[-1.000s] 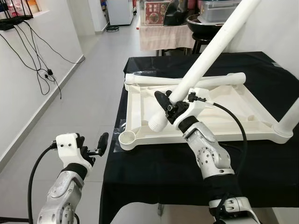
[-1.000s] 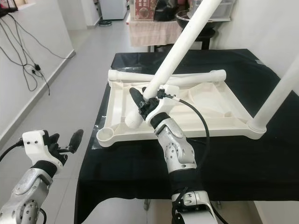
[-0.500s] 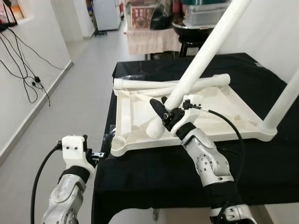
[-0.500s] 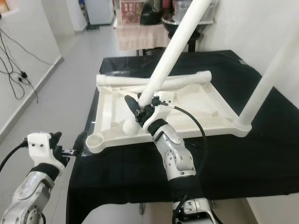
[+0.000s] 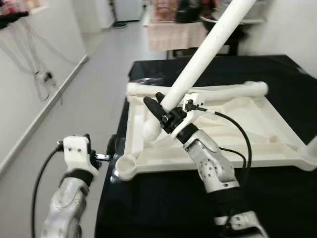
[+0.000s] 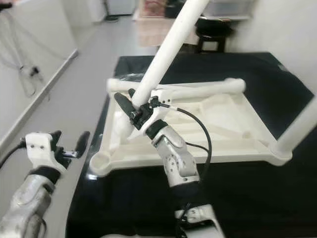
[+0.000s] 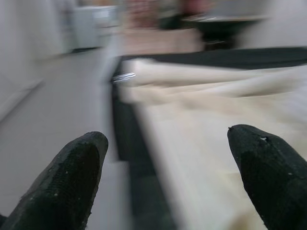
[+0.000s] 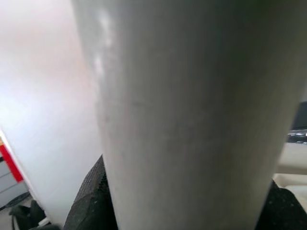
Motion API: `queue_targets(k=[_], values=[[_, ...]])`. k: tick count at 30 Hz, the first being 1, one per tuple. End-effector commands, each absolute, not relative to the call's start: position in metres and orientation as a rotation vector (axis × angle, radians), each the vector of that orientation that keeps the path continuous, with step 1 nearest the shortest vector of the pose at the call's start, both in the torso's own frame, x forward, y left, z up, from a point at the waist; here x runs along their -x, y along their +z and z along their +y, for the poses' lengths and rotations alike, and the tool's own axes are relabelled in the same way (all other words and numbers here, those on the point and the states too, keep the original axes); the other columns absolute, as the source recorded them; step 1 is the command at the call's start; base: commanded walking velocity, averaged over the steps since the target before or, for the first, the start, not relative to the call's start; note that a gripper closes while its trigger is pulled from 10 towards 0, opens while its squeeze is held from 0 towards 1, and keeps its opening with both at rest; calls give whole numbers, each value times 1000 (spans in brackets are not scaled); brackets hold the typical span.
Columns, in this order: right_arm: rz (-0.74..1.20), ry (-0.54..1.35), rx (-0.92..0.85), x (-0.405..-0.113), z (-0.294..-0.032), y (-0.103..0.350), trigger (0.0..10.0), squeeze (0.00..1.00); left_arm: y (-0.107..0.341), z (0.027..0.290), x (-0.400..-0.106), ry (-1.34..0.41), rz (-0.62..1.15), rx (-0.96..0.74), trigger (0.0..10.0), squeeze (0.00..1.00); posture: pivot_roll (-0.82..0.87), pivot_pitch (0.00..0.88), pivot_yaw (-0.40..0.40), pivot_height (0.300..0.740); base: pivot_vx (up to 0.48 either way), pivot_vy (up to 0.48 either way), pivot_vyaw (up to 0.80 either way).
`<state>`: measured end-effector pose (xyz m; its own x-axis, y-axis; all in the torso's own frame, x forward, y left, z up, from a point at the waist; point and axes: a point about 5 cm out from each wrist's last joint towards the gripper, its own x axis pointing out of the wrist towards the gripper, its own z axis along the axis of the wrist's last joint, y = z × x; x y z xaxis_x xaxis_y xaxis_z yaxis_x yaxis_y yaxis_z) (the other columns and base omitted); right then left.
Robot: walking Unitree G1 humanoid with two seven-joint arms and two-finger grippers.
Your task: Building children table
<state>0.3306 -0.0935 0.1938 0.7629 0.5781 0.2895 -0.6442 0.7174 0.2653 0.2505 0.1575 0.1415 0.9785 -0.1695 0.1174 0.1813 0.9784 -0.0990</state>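
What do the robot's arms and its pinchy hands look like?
Both arms are shiny silver metal with rounded joints. Each wrist has a blocky white part, and a black cable loops along each arm. The left gripper and right gripper each have two long black fingers.

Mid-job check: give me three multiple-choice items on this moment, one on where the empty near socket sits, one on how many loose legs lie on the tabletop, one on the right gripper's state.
1. The empty corner socket of the upturned tabletop is
A. at its near left corner
B. at its far right corner
C. on the floor

2. Loose legs lying across the tabletop's far edge:
A. none
B. two
C. three

3. The right gripper is
A. open above the cloth
B. shut on the tilted white leg
C. holding a screwdriver

Answers: 1 A, the open ring faces the left gripper. 2 B, two tubes lie there. 3 B, black fingers clamp its lower end.
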Motion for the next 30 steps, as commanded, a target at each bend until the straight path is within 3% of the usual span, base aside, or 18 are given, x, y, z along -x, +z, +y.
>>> queue_targets(k=[1, 8, 15, 18, 22, 30], values=[[-216, 762, -381, -327, -76, 201, 10000, 0, 135, 168, -247, -140, -86, 96, 10000, 0, -32, 0, 45, 740, 292, 0, 0], [-212, 1047, -323, -306, -70, 200, 10000, 0, 122, 161, -238, -165, -21, 99, 10000, 0, -28, 0, 49, 740, 0, 0, 0], [-187, 1245, -271, -291, -69, 198, 10000, 0, 111, 154, -223, -209, 41, 113, 10000, 0, -18, 0, 46, 740, 0, 0, 800], [-148, 1364, -226, -280, -69, 193, 10000, 0, 107, 144, -208, -311, 71, 116, 10000, 0, -14, 0, 42, 740, 0, 0, 533], [-119, 1407, -198, -277, -69, 188, 10000, 0, 103, 138, -195, -379, 105, 100, 10000, 0, -4, 0, 36, 740, 0, 0, 0], [-102, 1367, -164, -285, -62, 185, 10000, 0, 100, 141, -183, -321, 133, 64, 10000, 0, 18, 0, 23, 740, 0, 0, 0]])
